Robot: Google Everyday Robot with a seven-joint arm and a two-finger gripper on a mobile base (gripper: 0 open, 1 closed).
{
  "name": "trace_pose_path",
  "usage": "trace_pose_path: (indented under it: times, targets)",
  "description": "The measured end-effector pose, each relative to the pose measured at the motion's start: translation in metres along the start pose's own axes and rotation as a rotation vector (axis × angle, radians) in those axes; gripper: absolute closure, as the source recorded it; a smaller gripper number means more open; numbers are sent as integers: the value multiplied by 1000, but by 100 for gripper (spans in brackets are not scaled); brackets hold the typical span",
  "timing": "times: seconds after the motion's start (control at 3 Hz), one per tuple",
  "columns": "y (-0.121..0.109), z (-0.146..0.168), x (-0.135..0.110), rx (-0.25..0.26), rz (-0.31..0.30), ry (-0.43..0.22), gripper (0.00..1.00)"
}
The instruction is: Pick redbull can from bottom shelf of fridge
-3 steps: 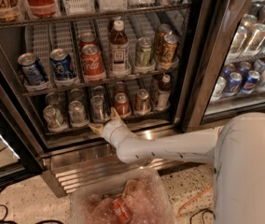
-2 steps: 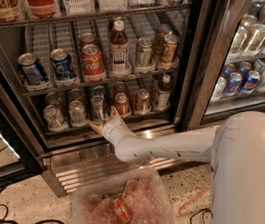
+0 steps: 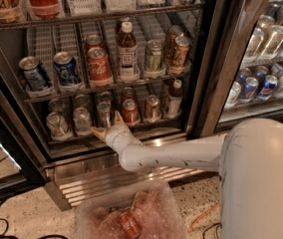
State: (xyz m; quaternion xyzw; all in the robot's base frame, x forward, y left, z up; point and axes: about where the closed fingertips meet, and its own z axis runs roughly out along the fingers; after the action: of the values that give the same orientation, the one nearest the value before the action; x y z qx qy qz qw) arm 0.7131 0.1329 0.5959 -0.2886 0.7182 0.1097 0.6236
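The fridge (image 3: 209, 59) stands open in front of me. On its bottom shelf (image 3: 157, 124) a row of cans stands in pale lanes. The redbull can (image 3: 104, 111) is slim, with a silver top, and is third from the left. It stands between a wider silver can (image 3: 81, 119) and a red cola can (image 3: 130, 111). My gripper (image 3: 106, 124) is at the shelf's front edge, right in front of the redbull can's lower part. Its fingers are spread, one low left (image 3: 97, 132) and one upper right (image 3: 117, 116). The can's base is hidden behind the gripper.
A bottle (image 3: 174, 97) stands at the shelf's right end. The rack above holds blue cans (image 3: 67, 68), a cola can and a bottle. The ribbed steel base (image 3: 101, 180) is below. A clear bin (image 3: 131, 215) with wrapping sits on the floor. Pepsi cans (image 3: 261, 83) are in the right section.
My gripper has moved a little up and left, closer to the redbull can. The cans have not moved.
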Motion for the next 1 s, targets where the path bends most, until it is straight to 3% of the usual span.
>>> trace_pose_path:
  times: [1.0]
  targets:
    - [-5, 8, 0, 96, 39, -60, 28]
